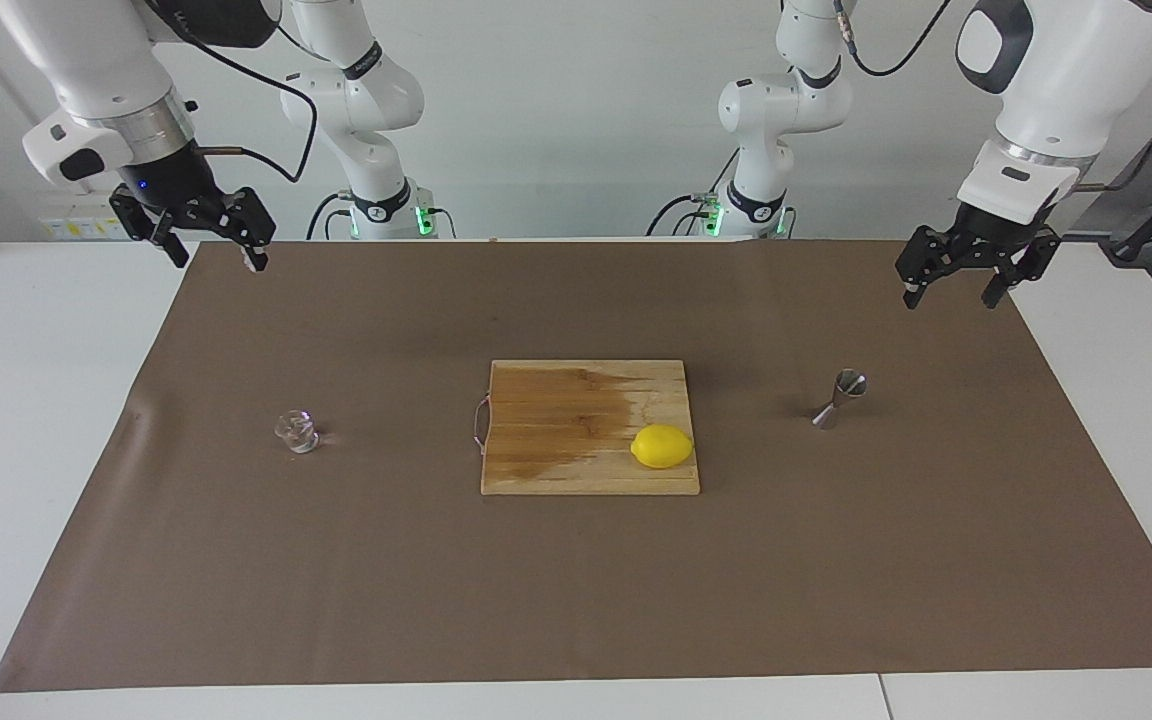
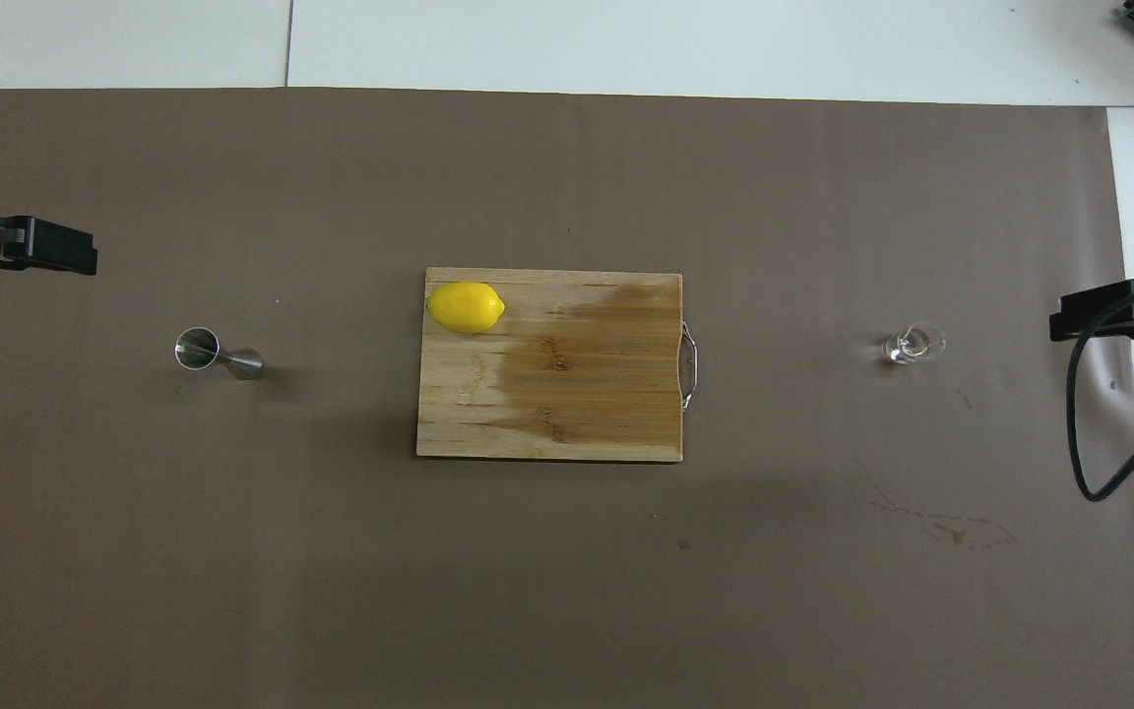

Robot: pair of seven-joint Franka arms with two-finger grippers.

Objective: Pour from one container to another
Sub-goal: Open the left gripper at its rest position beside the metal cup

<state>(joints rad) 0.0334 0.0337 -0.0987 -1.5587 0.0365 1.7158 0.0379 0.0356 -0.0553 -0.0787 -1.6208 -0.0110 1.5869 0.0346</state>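
The clear glass cup [image 1: 297, 431] [image 2: 913, 344] stands on the brown mat toward the right arm's end of the table. The steel jigger [image 1: 839, 398] [image 2: 218, 353] stands upright toward the left arm's end, beside the cutting board. My left gripper [image 1: 951, 298] hangs open and empty above the mat's end, well above the jigger and off to its side. My right gripper [image 1: 217, 260] hangs open and empty over the mat's other end, clear of the cup. What the cup contains I cannot tell.
A wooden cutting board [image 1: 556, 430] [image 2: 577, 394] with a dark wet patch lies mid-table between cup and jigger. A yellow lemon [image 1: 662, 446] [image 2: 467, 306] rests on its corner. A black cable [image 2: 1084, 423] loops down from the right arm.
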